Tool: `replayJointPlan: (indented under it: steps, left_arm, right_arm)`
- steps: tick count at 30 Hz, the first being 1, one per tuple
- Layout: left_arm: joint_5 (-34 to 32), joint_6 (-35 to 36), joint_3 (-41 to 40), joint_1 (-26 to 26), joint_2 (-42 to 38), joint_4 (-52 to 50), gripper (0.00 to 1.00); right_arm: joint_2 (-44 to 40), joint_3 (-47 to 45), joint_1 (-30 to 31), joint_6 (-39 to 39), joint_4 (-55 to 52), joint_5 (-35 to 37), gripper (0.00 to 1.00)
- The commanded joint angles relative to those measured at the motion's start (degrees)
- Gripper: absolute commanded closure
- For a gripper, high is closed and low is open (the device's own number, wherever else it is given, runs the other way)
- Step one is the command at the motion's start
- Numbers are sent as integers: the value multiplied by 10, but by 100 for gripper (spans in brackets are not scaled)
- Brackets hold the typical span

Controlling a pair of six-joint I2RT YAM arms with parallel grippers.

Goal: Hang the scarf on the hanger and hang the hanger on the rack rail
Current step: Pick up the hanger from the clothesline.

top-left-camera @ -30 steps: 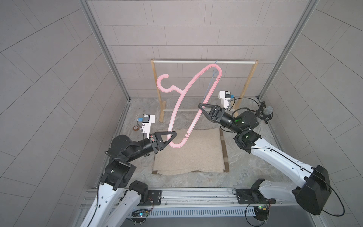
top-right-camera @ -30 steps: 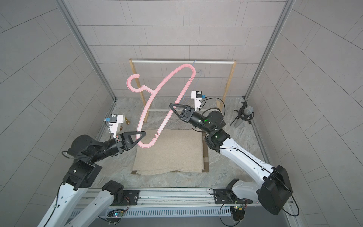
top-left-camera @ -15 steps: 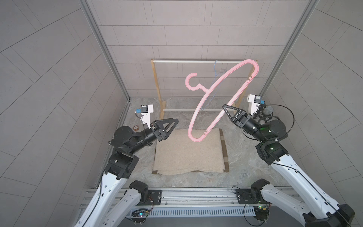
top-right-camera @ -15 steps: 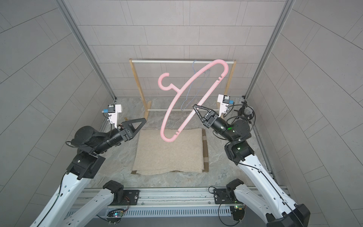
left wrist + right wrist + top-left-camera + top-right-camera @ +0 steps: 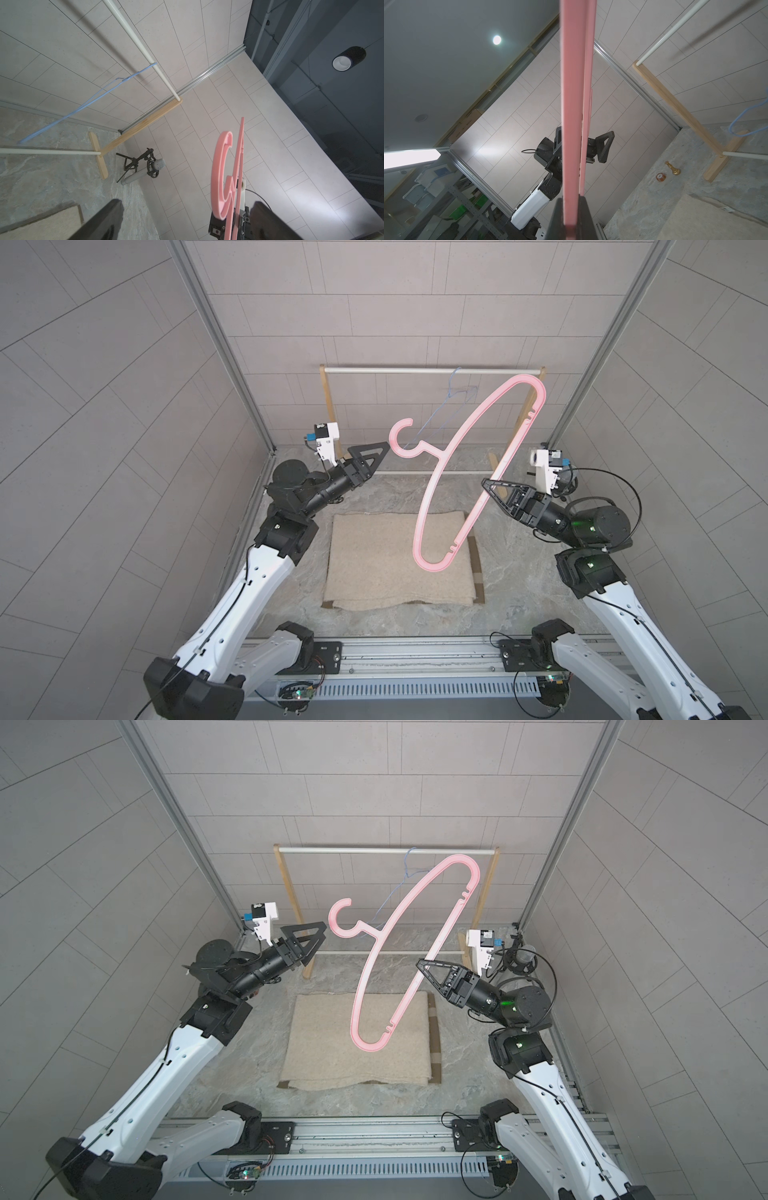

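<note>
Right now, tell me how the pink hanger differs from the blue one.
The pink hanger is a thick band; the blue hanger is thin wire. The pink hanger is clamped in the right gripper, tilted in mid-air; the blue hanger hangs from the white rail. Both are bare.

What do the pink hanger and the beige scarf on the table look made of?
The pink hanger: probably moulded plastic, smooth and semi-matte; a flat, uniform-coloured bar with cut notches. The scarf: soft woven or knitted fabric, perhaps wool; fuzzy, nubby beige surface and a wavy folded edge. The exact fibre cannot be told.
</note>
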Motion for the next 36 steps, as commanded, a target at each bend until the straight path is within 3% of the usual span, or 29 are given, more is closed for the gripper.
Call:
replayJointPlan:
  steps: [1,10,17,21,23,28,32,36]
  left_arm:
    - [30,-24,26,-1,14,71,15]
    - [84,-31,43,-3,30,85,55]
    - [126,-28,53,-16,49,79,76]
    - [122,7,53,-17,36,32,97]
    - [104,44,50,-17,18,-4,100]
    - [39,101,26,-16,-31,-66,100]
    - [-54,126,0,-15,-84,-114,100]
    - [-156,191,-6,-15,-147,-198,100]
  right_arm:
    - [-2,-6,0,23,33,-22,100]
    - [6,-11,3,26,37,-22,100]
    - [15,-18,7,26,35,-12,100]
    - [15,-20,8,8,14,-6,100]
    - [6,-17,8,-27,-35,6,91]
    - [-42,-1,3,-141,-205,68,56]
    - [-78,4,-6,-220,-307,120,29]
    - [-98,15,-16,-283,-416,162,16]
